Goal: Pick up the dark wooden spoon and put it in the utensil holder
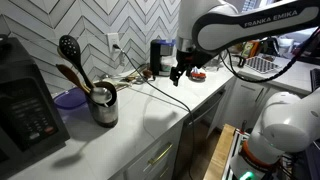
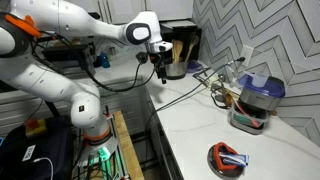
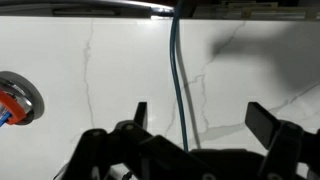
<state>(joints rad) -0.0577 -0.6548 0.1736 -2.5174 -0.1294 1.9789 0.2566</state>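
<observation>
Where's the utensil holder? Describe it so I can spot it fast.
In an exterior view, start at the big black microwave. Beside it stands the holder, a short shiny steel cup. Unlike the purple bowl next to it, it has spoons sticking out.

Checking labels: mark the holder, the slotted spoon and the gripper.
holder [image 1: 105, 108], in an exterior view, steel side wall.
slotted spoon [image 1: 68, 46], in an exterior view, round black head.
gripper [image 3: 198, 112], wrist view, midway between fingertips.

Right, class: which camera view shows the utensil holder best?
An exterior view: the utensil holder stands near and unblocked, utensils inside. In an exterior view, near the claw, it is distant, hard to make out. The wrist view lacks it.
</observation>
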